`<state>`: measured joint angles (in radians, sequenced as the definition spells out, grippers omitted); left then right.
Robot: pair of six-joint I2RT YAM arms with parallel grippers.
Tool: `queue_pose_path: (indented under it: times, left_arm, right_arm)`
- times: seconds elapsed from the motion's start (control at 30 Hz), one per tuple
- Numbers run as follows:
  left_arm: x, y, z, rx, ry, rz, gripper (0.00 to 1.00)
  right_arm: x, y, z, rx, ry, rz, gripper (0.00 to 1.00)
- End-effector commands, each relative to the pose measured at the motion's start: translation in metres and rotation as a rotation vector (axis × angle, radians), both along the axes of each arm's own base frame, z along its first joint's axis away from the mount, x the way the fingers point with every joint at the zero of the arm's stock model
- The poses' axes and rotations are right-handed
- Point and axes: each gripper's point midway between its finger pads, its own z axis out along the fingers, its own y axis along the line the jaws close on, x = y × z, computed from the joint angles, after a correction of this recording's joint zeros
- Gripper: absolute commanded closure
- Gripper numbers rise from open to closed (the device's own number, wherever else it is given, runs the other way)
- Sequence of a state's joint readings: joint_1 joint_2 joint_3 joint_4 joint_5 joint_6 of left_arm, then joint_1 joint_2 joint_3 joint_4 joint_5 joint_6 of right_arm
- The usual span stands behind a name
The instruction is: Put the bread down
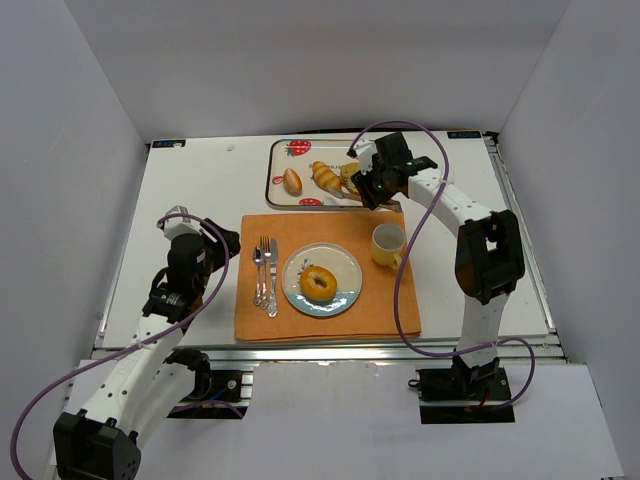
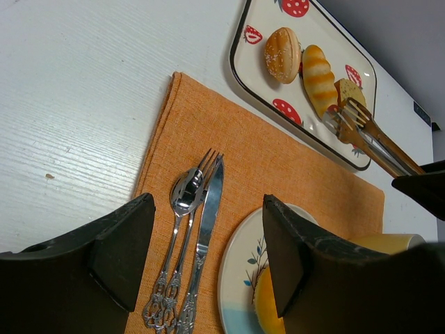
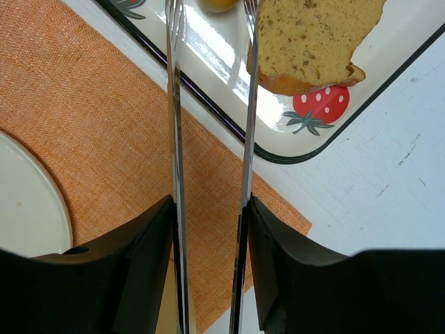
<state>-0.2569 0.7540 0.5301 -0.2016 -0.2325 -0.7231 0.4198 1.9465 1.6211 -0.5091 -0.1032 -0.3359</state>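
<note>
A strawberry-print tray [image 1: 272, 175] at the back holds a round bun [image 1: 292, 181], a striped roll [image 1: 325, 176] and a brown bread slice [image 3: 313, 35]. My right gripper [image 1: 372, 185] is shut on metal tongs [image 3: 174, 139], whose two arms stand apart and reach over the tray's near edge. The slice lies against the right arm; the tong tips run out of the wrist view. My left gripper [image 1: 228, 243] is open and empty over the bare table, just left of the orange placemat [image 1: 390, 310] and the cutlery [image 2: 188, 209]. A bagel [image 1: 319, 284] sits on the white plate [image 1: 345, 265].
A yellow cup [image 1: 388, 243] stands on the placemat right of the plate, just below my right gripper. A spoon, fork and knife [image 1: 265, 275] lie left of the plate. White walls enclose the table on three sides.
</note>
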Motion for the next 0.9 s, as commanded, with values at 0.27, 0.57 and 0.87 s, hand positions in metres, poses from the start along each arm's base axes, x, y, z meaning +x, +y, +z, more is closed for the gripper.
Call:
queue_pose_path:
  times: [0.27, 0.57, 0.87]
  left_arm:
    - [0.001, 0.003, 0.003, 0.000, -0.014, 0.016, 0.27]
    - [0.001, 0.004, 0.005, -0.006, -0.020, 0.021, 0.27]
    - [0.000, 0.004, 0.006, -0.004, -0.023, 0.022, 0.27]
  right_arm:
    - [0.010, 0.005, -0.002, 0.018, 0.001, -0.012, 0.49]
    - [0.017, 0.007, -0.005, 0.015, -0.005, -0.015, 0.64]
    - [0.014, 0.006, 0.031, 0.076, -0.066, 0.002, 0.93]
